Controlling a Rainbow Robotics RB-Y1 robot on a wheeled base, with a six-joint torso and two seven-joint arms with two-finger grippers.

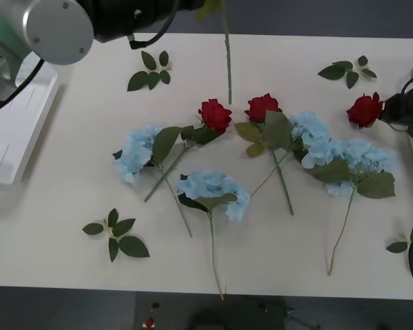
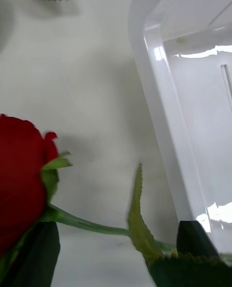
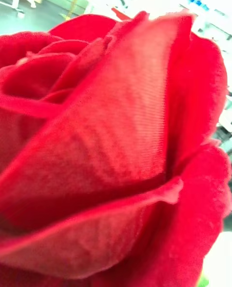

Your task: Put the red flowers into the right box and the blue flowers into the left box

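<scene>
Right claw (image 1: 392,108) clamps a velvety rose's (image 1: 365,110) thin stem (left claw's state: cannot tell).

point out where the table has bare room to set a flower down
Bare table lies between the left box and the leftmost blue flower, also along the near edge right of the leaf sprig. The middle is crowded: red flowers and blue blooms overlap, stems crossing.
</scene>
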